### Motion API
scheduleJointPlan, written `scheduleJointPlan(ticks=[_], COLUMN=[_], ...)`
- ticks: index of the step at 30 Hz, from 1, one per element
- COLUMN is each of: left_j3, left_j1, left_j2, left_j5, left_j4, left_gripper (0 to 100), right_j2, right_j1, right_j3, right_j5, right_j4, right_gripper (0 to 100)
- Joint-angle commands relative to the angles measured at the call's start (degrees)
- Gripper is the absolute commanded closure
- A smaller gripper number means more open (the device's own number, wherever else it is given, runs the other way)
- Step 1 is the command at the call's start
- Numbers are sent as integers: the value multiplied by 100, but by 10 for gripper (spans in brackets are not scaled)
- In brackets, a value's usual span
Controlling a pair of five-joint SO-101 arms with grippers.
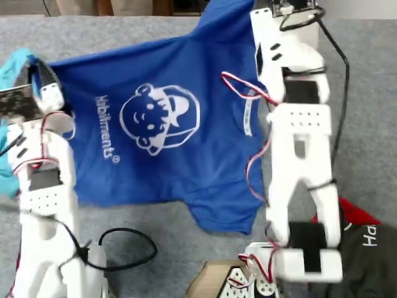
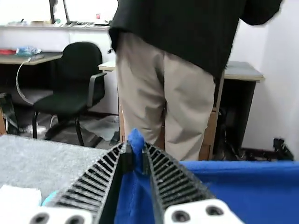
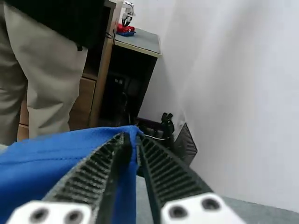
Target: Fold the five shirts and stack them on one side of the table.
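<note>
A blue shirt (image 1: 167,124) with a white cartoon print lies spread out, print up, on the grey table (image 1: 124,217). My left gripper (image 2: 134,151) is shut on a pinch of its blue cloth, at the far left corner of the shirt (image 1: 38,73) in the high view. The right gripper (image 3: 131,140) is likewise shut on a fold of blue cloth, at the shirt's far right end under the right arm (image 1: 298,124). Both held edges are raised off the table.
A light teal garment (image 1: 9,68) lies at the table's left edge. A dark shirt with red trim (image 1: 366,245) sits at the near right. A cardboard box (image 1: 208,282) and a black cable (image 1: 127,248) are at the front. A person (image 2: 187,70) stands behind the table.
</note>
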Motion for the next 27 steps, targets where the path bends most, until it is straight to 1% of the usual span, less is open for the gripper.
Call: scheduleJointPlan(ticks=[1,4,6,9,13,15,20,24,25,27], left_j3=[-185,-765,-1222,-1662,-1662,-1556,-1275,-1020,-976,-958], left_j1=[149,167,123,79,-79,-97,-185,-273,-273,-273], left_j2=[901,1807,2352,2941,3011,3011,3011,3002,3002,2914], left_j5=[-273,-264,-273,-290,-290,-290,-290,-290,-299,-299], left_j4=[-738,-905,-888,-888,-879,-879,-879,-870,-791,-246], left_gripper=[980,980,981,981,981,981,981,980,981,981], right_j2=[611,1156,1420,1508,1402,1332,1112,936,892,804], right_j1=[-66,-127,-145,-233,-251,-224,-215,-242,-242,-233], right_j3=[-505,-1270,-1736,-2334,-2844,-3002,-3169,-3178,-3187,-3160], right_j5=[-237,-413,-440,-440,-404,-369,167,554,571,571], right_j4=[-466,-440,-167,905,2664,3385,5125,6251,6470,6875], right_gripper=[995,995,995,995,995,995,995,995,995,995])
